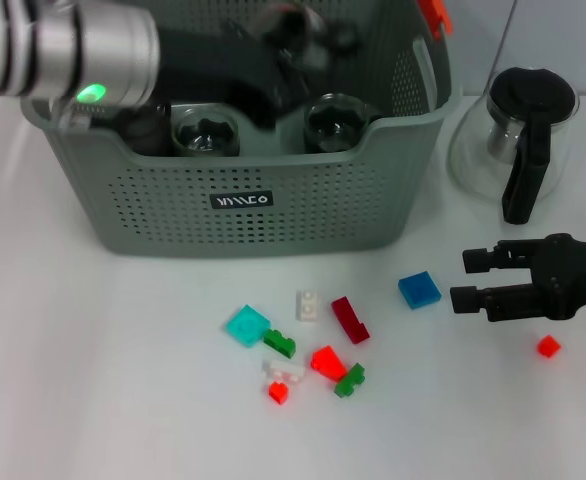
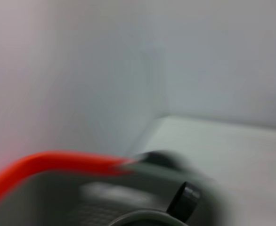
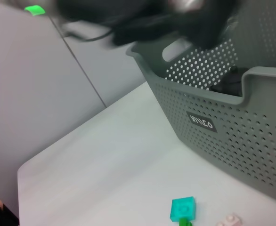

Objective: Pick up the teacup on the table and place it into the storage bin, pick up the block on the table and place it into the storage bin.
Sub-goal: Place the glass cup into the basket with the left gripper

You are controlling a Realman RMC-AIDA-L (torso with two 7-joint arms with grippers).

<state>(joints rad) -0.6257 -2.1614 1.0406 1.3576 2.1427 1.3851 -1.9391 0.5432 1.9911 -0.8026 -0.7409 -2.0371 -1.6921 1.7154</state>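
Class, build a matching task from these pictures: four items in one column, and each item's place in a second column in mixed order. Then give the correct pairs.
Items:
1. grey-green perforated storage bin
2. glass pot with black lid
3. blue square block
4. small red block

Places:
A. on the table just beyond the open right gripper's fingertips, toward the left
B. to the right of the bin
C. near the front of the table, close beside the right gripper
D. at the back, under the left arm

Pairs: 1-D, 2-B, 3-A, 4-C
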